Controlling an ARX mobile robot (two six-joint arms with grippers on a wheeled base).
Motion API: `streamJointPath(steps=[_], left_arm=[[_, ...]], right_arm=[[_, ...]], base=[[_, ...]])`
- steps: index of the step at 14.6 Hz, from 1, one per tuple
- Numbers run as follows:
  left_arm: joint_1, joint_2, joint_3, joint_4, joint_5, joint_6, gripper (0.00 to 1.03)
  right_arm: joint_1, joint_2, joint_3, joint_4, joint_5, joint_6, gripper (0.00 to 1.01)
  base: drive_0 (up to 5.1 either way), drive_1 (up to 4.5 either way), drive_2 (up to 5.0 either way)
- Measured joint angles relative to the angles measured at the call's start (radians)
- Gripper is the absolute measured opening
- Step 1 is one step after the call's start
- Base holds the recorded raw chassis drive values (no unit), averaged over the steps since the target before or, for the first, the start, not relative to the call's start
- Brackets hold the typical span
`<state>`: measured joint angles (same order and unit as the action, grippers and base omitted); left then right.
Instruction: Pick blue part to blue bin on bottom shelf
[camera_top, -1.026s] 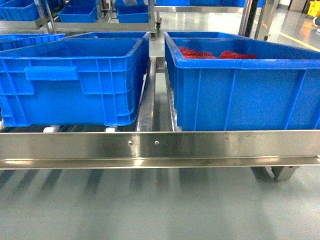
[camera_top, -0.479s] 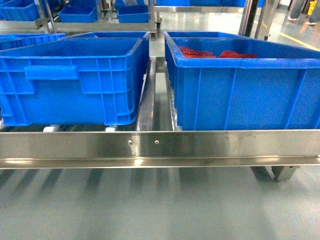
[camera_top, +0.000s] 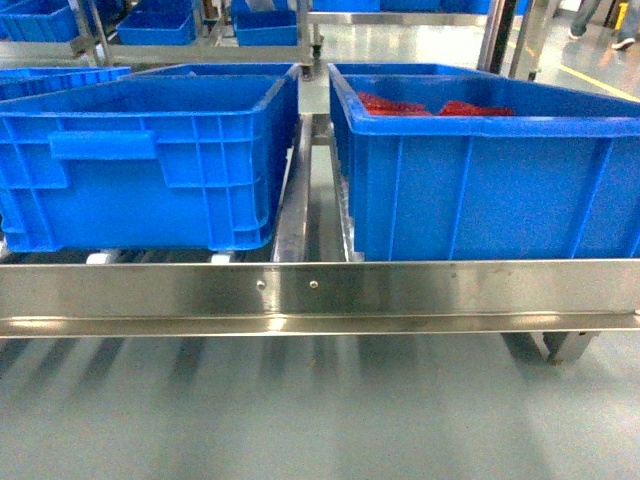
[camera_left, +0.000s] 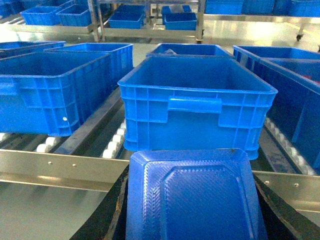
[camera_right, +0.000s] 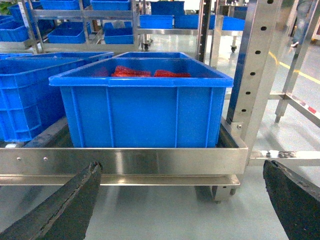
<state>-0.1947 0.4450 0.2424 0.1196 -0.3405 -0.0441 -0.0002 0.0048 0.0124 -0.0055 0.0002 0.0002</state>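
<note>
- The left gripper (camera_left: 192, 227) pinches the blue part (camera_left: 192, 197), in front of the bottom shelf (camera_left: 60, 167).
- The blue bin (camera_left: 197, 102) stands on that shelf, just behind the part.
- The right gripper (camera_right: 182, 200) is spread wide, before a bin with red parts (camera_right: 150, 73).

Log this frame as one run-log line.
phase: carry to bin | left gripper: shut on blue part | right gripper: open, empty | target: blue bin on bottom shelf, ahead of part | placed: no
</note>
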Motion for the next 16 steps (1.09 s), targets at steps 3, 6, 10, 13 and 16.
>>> streamJointPath(steps=[3,6,10,13,16], left_arm=[[0.0,0.0,0.0,0.0,0.0,0.0,0.44],[0.0,-0.001,0.0,0.0,0.0,0.0,0.44],[0.0,-0.001,0.0,0.0,-0.003,0.0,0.44],[0.001,0.0,0.0,0.0,0.0,0.0,0.44],[0.001,0.0,0.0,0.001,0.0,0.0,0.44]], right_arm=[[0.0,0.0,0.0,0.0,0.0,0.0,0.98],[0.0,0.0,0.0,0.002,0.0,0.0,0.98],[0.0,0.0,0.0,0.003,0.0,0.0,0.98],[0.0,0.0,0.0,0.003,-0.001,0.0,0.98],[0.0,0.0,0.0,-0.001,0.0,0.0,0.98]], base=[[0.0,0.0,0.0],[0.0,2.81,-2.9],[-0.1,4.2,-4.4],[0.0,4.24,-4.3],[0.0,4.3,-4.3]])
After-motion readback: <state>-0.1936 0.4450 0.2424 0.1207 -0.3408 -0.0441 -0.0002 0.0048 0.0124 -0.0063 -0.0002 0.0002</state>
